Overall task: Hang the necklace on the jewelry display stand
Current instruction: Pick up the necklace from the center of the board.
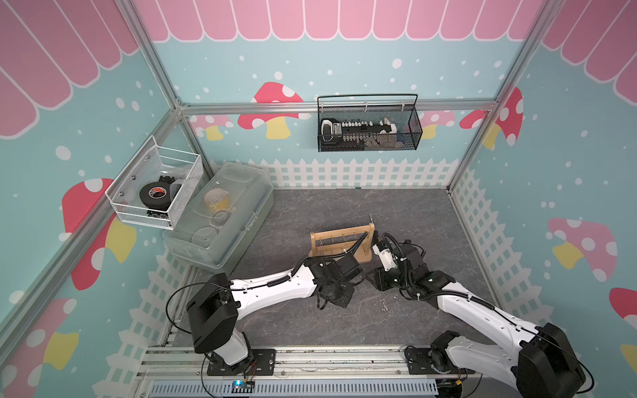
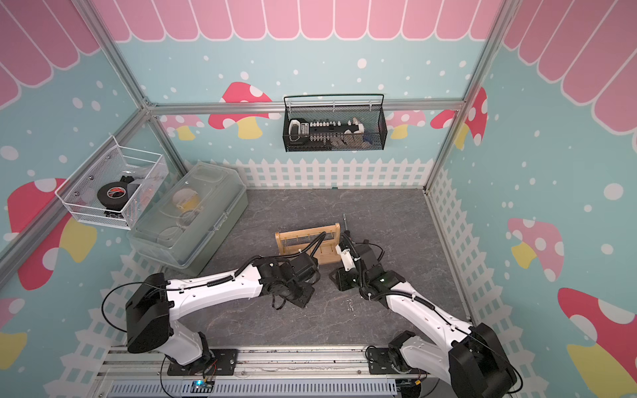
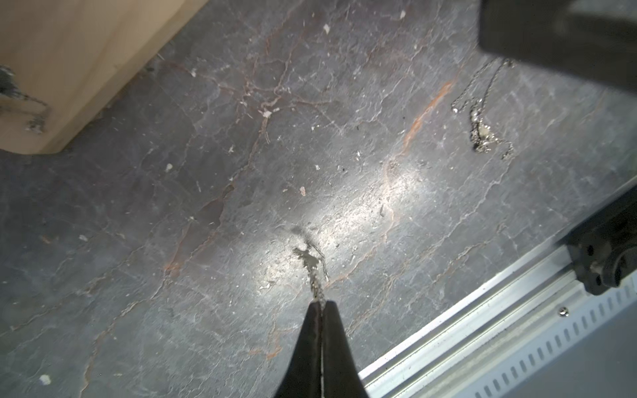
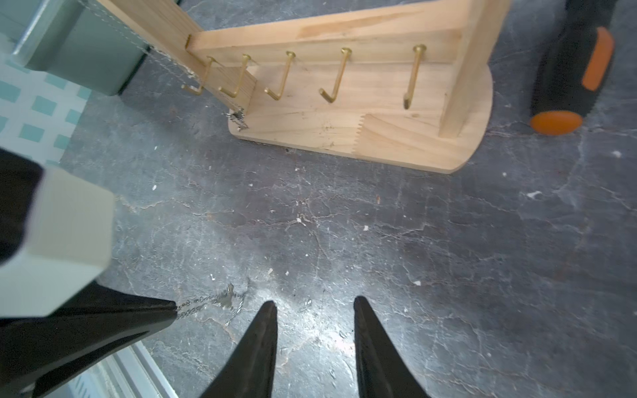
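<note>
My left gripper point(image 3: 321, 303) is shut on a thin silver necklace point(image 3: 310, 262), whose short free end trails onto the grey table. In the right wrist view the same chain point(image 4: 213, 301) runs out of the left fingertips point(image 4: 165, 310). Right beside it my right gripper point(image 4: 314, 302) stands open and low over the table, with nothing between its fingers. The jewelry display stand point(image 4: 344, 113), light wood with gold hooks point(image 4: 336, 77), stands just beyond; both top views show it point(image 1: 341, 241) point(image 2: 306, 241). A thin chain point(image 4: 238, 119) hangs by its far upright down to the base.
Another chain point(image 3: 481, 127) lies loose on the table near the arms point(image 1: 383, 305). A black-and-orange screwdriver point(image 4: 572, 75) lies beside the stand. A clear lidded box point(image 1: 220, 213) sits at the back left. Wire baskets point(image 1: 368, 127) point(image 1: 155, 189) hang on the walls.
</note>
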`<state>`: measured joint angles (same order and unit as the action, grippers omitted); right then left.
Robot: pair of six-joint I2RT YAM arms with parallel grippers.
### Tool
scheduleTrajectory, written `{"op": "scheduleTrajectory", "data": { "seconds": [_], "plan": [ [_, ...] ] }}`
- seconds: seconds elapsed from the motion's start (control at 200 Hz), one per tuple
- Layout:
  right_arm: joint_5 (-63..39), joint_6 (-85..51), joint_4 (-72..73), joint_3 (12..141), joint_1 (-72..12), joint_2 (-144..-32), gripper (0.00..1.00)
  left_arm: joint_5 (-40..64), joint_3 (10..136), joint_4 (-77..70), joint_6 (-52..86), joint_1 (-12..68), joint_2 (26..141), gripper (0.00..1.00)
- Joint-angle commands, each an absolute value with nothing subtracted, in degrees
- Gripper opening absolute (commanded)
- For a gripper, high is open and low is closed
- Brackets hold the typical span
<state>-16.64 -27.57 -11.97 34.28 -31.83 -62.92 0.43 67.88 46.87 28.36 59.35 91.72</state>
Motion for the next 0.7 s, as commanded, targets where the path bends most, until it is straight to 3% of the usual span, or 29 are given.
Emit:
{"op": "scheduleTrajectory", "data": {
  "seconds": [0.0,0.695],
  "plan": [
    [-22.4,-26.73,-7.78,32.82,-31.55,-62.93,0.4,-1.82,70.61,49.16,28.65,58.61,88.64,0.0],
    [-41.04,-23.07,13.7,29.86,-32.65,-61.7,0.61,-3.97,86.11,57.4,22.62,50.81,82.37,0.0]
  ]
}}
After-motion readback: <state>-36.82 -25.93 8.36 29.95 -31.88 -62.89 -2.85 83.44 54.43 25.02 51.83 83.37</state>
